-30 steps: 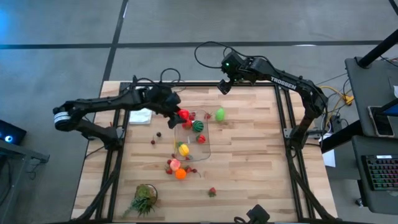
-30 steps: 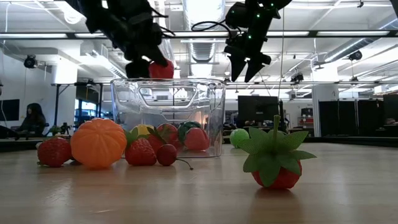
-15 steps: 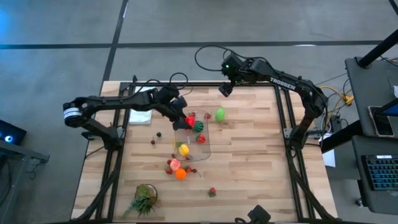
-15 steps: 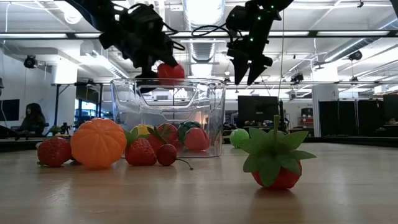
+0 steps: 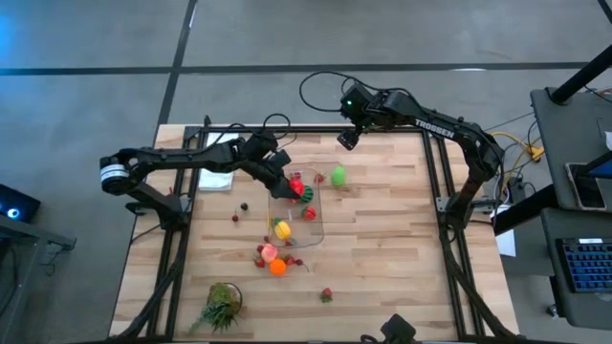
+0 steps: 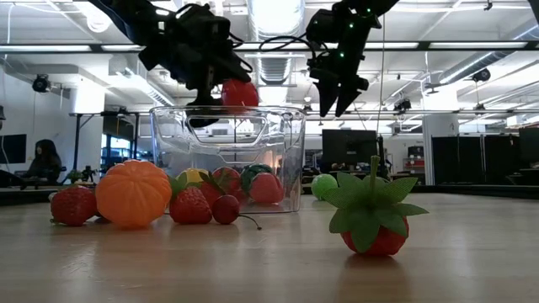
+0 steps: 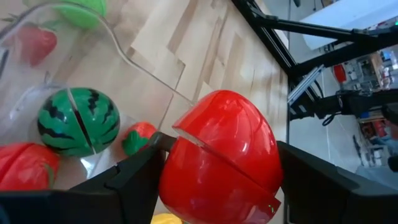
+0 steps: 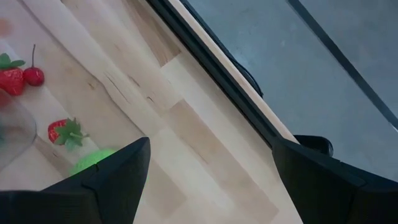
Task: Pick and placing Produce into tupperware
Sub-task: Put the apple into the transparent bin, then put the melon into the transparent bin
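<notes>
The left gripper (image 5: 287,181) hangs over the far-left corner of the clear tupperware (image 5: 311,229), its 2 fingers clamped on a glossy red piece of produce (image 7: 219,155), which shows a seam across it; from the top-down view most of it shows beside the fingers. In the low view that red piece (image 6: 240,92) sits just above the container's rim (image 6: 227,111), not inside it. Below it in the tub lie a split toy watermelon (image 7: 78,121), a small strawberry (image 7: 138,135), and another red piece (image 7: 25,174) cut off at the frame edge. The right gripper (image 5: 346,136) waits above the table's far edge, fingers spread wide and holding nothing. A green round fruit (image 5: 338,176) lies just beside the tub. Outside it, an orange (image 6: 133,194), strawberries (image 6: 190,205) and a cherry (image 6: 225,209) crowd its wall, and 1 strawberry (image 6: 372,217) stands well apart. A leafy tuft (image 5: 221,306) sits near the table's edge.
</notes>
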Motion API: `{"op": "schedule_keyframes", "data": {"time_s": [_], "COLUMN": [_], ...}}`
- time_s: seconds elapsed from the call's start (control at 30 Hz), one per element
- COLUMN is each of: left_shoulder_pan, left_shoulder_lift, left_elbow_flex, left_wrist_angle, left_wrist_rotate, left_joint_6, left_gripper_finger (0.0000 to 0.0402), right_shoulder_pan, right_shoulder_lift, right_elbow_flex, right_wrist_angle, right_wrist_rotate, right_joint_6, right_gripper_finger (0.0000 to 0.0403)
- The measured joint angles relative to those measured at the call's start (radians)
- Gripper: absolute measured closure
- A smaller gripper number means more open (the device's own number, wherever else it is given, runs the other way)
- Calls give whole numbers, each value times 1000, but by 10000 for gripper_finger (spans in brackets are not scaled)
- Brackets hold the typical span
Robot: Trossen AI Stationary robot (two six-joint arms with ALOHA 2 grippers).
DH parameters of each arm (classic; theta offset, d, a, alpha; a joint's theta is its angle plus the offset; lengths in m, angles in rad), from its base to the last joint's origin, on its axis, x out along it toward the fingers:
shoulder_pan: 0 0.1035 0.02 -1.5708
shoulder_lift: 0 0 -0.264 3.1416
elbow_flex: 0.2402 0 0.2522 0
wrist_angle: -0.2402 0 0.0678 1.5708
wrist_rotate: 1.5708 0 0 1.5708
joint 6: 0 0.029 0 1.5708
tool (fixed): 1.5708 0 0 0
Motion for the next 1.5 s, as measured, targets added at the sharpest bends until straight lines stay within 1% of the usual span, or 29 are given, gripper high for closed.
{"op": "schedule_keyframes", "data": {"time_s": [0.07, 0.13, 0.33, 0.43, 0.73, 0.87, 1.03, 1.1, 1.17, 1.23, 1.33, 1.5], "left_shoulder_pan": [-1, -1, -4, -15, -38, -39, -39, -37, -27, -13, 15, 52], "left_shoulder_lift": [-2, -7, -9, -9, -10, -18, -57, -86, -115, -150, -201, -271], "left_elbow_flex": [0, -1, -2, -2, 4, 16, 14, 11, 11, 11, 9, 4], "left_wrist_angle": [0, 0, -6, -5, -9, -7, -9, -11, -41, -82, -149, -305], "left_wrist_rotate": [3, 4, 9, 17, 23, 16, 10, 10, 4, -38, -130, -274], "left_joint_6": [-1, -1, -1, -1, -6, -75, -126, -116, -77, -30, 25, 65], "left_gripper_finger": [127, 115, 54, 37, 34, 34, 34, 34, 34, 34, 34, 33], "right_shoulder_pan": [-2, -4, -7, -7, -6, -6, -6, -6, -5, -3, -3, -1], "right_shoulder_lift": [0, 0, -1, -1, -1, -1, -1, -1, -1, -2, -2, -2], "right_elbow_flex": [0, 0, 0, -1, -1, -1, -1, -1, -1, -1, -5, -11], "right_wrist_angle": [5, 6, 6, 6, 6, 7, 10, 10, 0, -20, -37, -46], "right_wrist_rotate": [0, 0, 0, 0, 0, 0, 0, 0, 0, -1, -8, -8], "right_joint_6": [0, 0, 0, 1, 0, 0, -13, -28, -27, -2, 4, 23], "right_gripper_finger": [74, 74, 74, 74, 74, 74, 74, 74, 74, 74, 74, 73]}}
